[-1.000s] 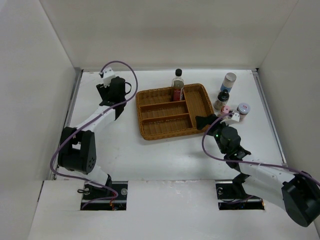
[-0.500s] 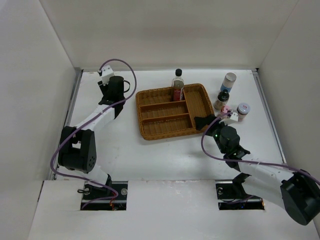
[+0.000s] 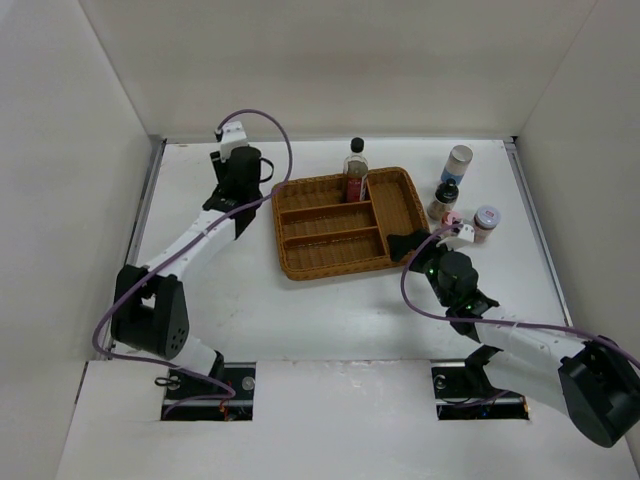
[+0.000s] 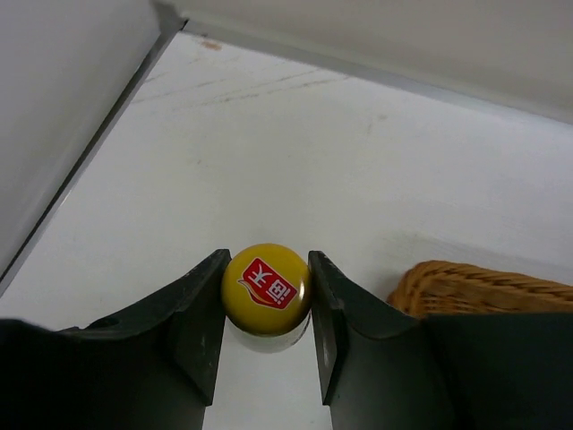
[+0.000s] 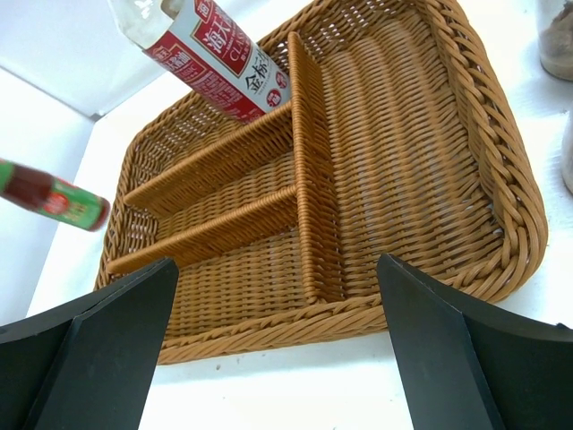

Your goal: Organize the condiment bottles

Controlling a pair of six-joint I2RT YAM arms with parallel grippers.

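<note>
left gripper [image 4: 266,300] pinching the yellow-capped red sauce bottle [image 4: 266,288] by its cap, just beside the far left corner of the wicker tray [image 3: 330,271].
fingers [image 4: 201,331] press both sides of the cap; the bottle body hangs below, mostly hidden. right gripper [image 5: 277,336] is spread wide and empty near the tray's near right corner. a black-capped glass bottle [image 3: 355,168] stands in the far compartment. to do this step well, carry the sauce over a free compartment, keep it upright, lower it until the base rests, then let go.
</note>
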